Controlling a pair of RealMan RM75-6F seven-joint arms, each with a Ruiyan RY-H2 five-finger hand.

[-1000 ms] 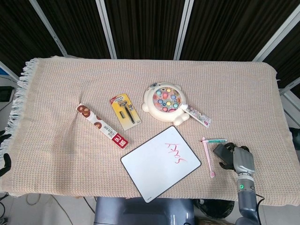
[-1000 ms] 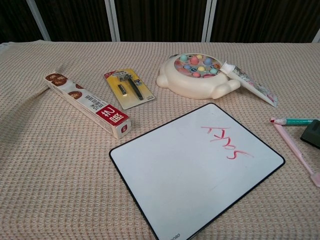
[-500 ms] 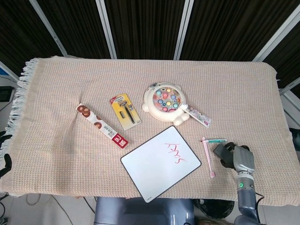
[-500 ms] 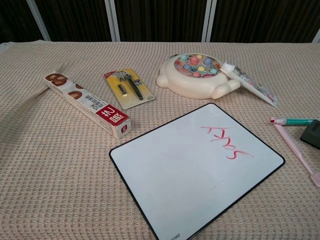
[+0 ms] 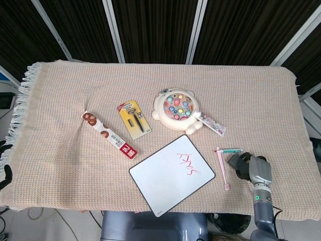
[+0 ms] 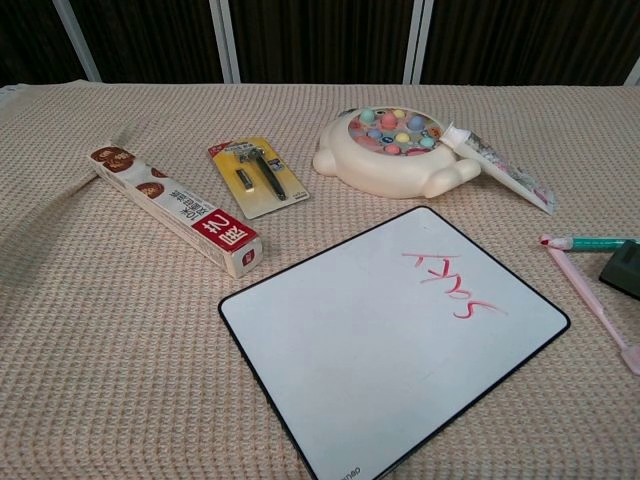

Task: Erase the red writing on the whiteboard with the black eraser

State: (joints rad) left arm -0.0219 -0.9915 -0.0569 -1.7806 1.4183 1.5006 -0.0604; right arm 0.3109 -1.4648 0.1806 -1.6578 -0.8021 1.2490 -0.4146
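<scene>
Right hand (image 5: 256, 169) clasping black eraser (image 5: 235, 161), pink stick (image 5: 222, 168) between it and whiteboard (image 5: 171, 174).

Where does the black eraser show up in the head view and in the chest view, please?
Head view: the eraser sits near the lower right, right of the whiteboard, against the right robot hand.
Chest view: the eraser is cut off at the right edge, halfway down; only a dark corner shows.
Shared landmark: the pink stick lying just left of it.
</scene>
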